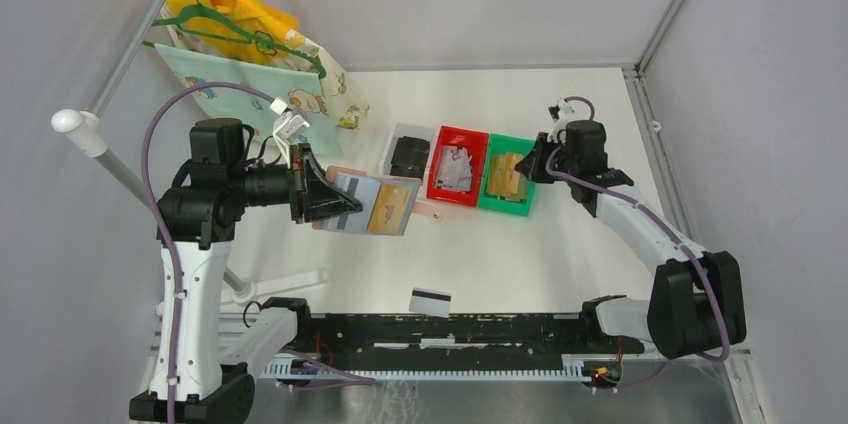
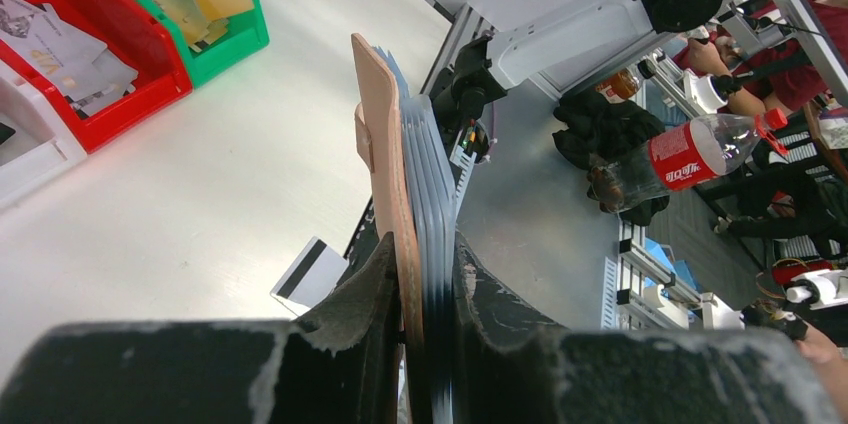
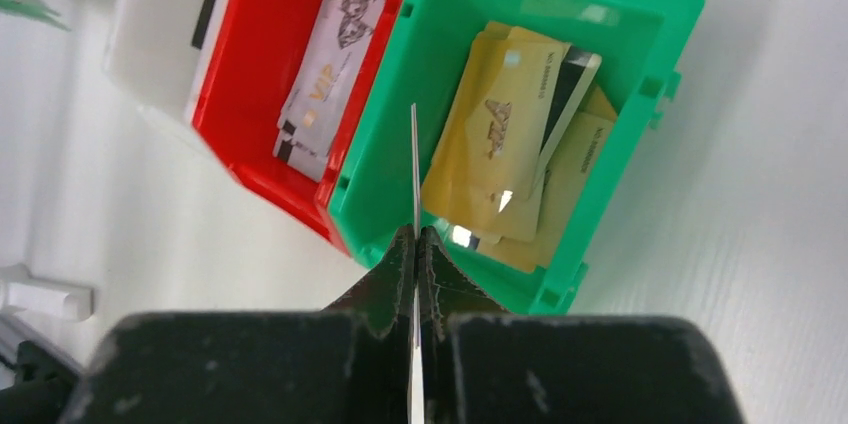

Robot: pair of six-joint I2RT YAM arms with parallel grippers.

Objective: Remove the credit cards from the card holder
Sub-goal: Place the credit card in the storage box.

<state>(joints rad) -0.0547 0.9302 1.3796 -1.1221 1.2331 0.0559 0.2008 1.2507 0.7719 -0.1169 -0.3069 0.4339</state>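
My left gripper (image 1: 335,206) is shut on the reddish-brown card holder (image 1: 375,204) and holds it open above the table; a gold card (image 1: 392,206) shows in a pocket. In the left wrist view the holder (image 2: 392,164) stands edge-on between the fingers (image 2: 355,289), its blue pockets stacked beside the leather. My right gripper (image 1: 535,162) is shut on a thin credit card (image 3: 414,169), seen edge-on over the left wall of the green bin (image 3: 640,4). A white card with a black stripe (image 1: 430,301) lies on the table near the front; it also shows in the left wrist view (image 2: 310,274).
A white bin (image 1: 392,144) with a black object, a red bin (image 1: 449,198) with silver cards (image 3: 325,84) and the green bin (image 1: 503,206) with gold cards (image 3: 500,144) stand side by side mid-table. Hangers with fabric bags (image 1: 250,54) hang back left.
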